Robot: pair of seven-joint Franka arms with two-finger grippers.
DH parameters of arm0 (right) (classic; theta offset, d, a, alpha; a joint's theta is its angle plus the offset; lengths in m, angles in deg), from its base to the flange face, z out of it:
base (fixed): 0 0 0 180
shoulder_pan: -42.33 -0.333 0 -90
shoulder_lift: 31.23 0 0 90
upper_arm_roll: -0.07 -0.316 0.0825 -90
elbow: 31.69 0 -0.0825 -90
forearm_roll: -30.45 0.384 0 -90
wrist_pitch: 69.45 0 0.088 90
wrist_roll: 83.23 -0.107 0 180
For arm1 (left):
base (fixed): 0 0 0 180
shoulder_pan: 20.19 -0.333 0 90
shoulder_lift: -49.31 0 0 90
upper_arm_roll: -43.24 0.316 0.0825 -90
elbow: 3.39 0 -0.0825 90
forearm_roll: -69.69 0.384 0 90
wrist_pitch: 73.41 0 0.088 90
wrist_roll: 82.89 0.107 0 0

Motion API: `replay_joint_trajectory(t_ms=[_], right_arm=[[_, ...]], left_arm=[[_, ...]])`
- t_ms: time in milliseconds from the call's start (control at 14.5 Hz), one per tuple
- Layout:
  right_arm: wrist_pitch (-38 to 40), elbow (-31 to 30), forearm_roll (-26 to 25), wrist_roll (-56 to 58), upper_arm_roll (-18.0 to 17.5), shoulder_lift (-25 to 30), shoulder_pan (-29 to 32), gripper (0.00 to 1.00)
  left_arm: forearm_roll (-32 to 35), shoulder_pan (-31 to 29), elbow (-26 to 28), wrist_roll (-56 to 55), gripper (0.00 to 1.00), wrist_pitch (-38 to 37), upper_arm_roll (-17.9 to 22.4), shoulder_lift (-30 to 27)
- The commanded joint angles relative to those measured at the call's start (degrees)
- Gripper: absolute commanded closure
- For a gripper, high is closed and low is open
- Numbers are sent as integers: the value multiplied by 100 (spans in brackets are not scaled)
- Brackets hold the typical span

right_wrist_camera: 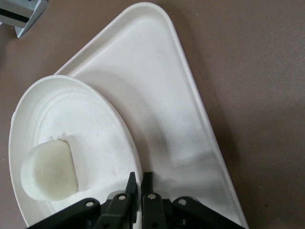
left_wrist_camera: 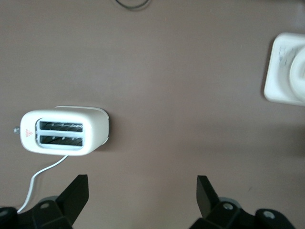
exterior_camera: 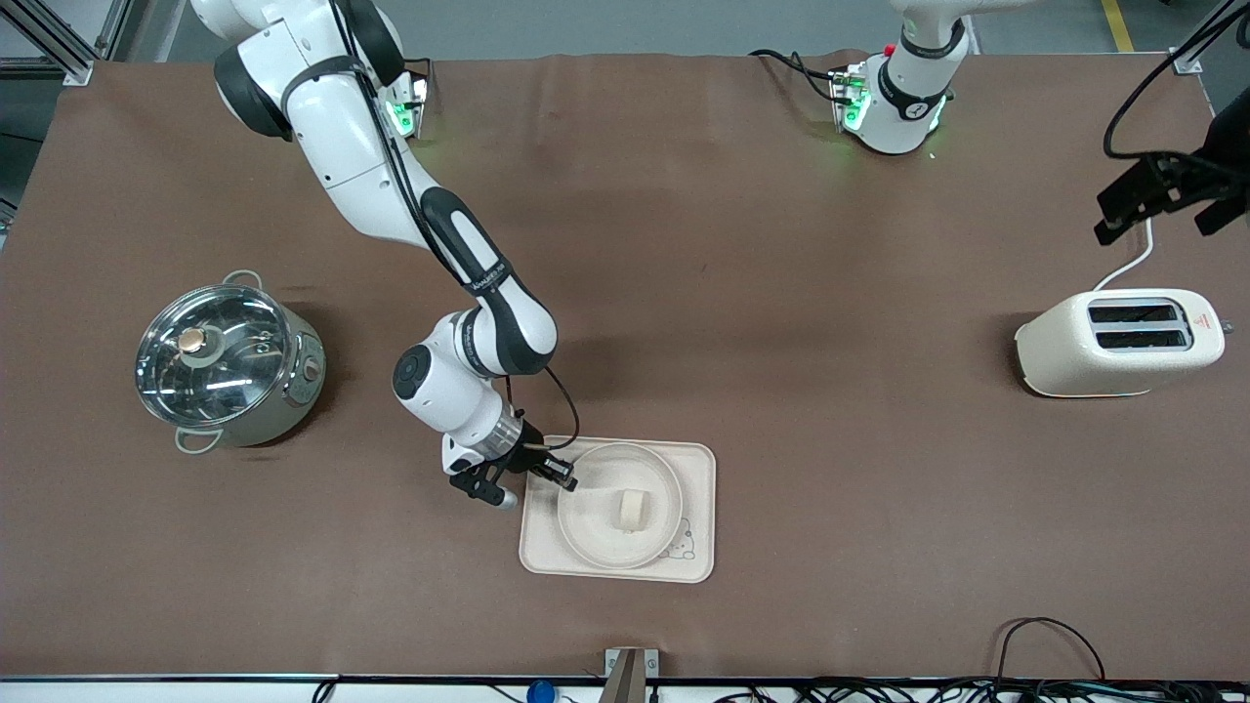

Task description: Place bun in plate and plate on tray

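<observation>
The small cream bun (exterior_camera: 633, 510) stands in the round cream plate (exterior_camera: 596, 532). The plate lies on the rectangular cream tray (exterior_camera: 698, 469), near the front of the table. My right gripper (exterior_camera: 560, 476) is shut on the plate's rim at the side toward the right arm's end. In the right wrist view the closed gripper (right_wrist_camera: 140, 177) pinches the rim of the plate (right_wrist_camera: 95, 124), with the bun (right_wrist_camera: 47, 169) inside and the tray (right_wrist_camera: 162, 95) beneath. My left gripper (exterior_camera: 1162, 217) waits open and empty, high over the toaster end, and is open in its own view (left_wrist_camera: 141, 183).
A cream toaster (exterior_camera: 1118, 342) with a white cord stands toward the left arm's end; it also shows in the left wrist view (left_wrist_camera: 64, 132). A lidded steel pot (exterior_camera: 229, 366) stands toward the right arm's end. Cables run along the table's front edge.
</observation>
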Motion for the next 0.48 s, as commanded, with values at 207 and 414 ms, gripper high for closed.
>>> replay_joint_trajectory(t_ms=[207,414], right_arm=[[70,77,143,-75,-72,149,79,25],[541,24,178,-154,-64,456,228,21]], left_arm=[[-108,165,301,337,0,-154,168,-239],[-116,-186,336,284,0,-162,-271,-274]])
